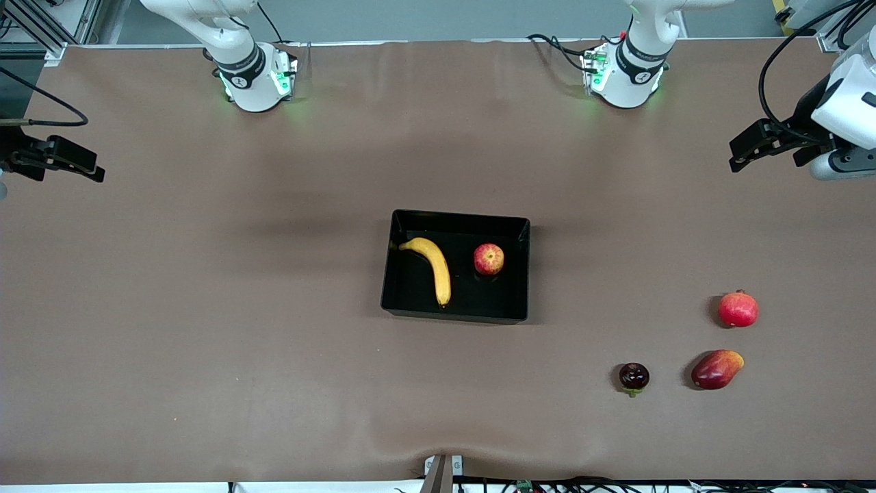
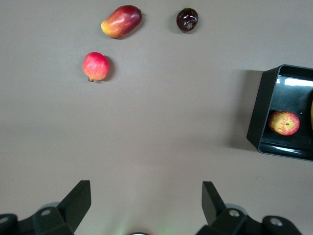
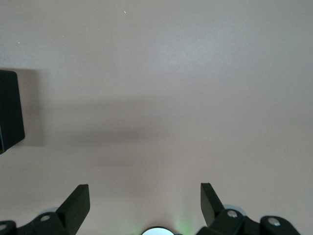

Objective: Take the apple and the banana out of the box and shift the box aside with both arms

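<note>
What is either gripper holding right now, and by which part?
Nothing. The left gripper and right gripper hang open and empty over bare table at their own ends; the curved yellow banana lies in the glossy black tray.

White arms [image 1: 236, 48], black joint bands, green-lit bases [image 1: 277, 82], black fingers [image 2: 78, 198].

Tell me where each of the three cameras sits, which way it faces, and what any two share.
Front view: high across the table, facing both bases; sees tray holding banana and apple.
Left wrist view: on the left arm, looking down past the open left gripper at pomegranate, mango.
Right wrist view: above the open right gripper, bare table.
Shared: all three show the tray.
</note>
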Available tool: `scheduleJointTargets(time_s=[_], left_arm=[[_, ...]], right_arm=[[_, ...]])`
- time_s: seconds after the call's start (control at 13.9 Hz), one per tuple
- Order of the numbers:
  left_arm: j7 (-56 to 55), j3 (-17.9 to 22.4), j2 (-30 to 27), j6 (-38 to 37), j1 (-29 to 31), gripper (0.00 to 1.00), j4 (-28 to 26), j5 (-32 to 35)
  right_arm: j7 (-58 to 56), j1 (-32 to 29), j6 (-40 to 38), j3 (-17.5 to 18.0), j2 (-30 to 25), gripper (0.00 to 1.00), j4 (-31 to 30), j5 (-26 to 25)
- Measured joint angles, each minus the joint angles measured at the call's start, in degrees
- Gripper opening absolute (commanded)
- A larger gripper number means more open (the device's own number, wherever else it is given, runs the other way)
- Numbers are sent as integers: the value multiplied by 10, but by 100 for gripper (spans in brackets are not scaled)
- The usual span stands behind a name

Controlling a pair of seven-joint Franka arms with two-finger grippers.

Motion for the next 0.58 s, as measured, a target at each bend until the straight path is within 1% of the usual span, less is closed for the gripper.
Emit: scheduleJointTargets(time_s=[0.43,0.58], left_arm=[[0,0,1,0,-1,100,2,0],[0,-1,11,0,-4,100,8,0]], right_arm=[[0,11,0,0,0,100,3,0],[0,13,0,0,0,100,3,0]])
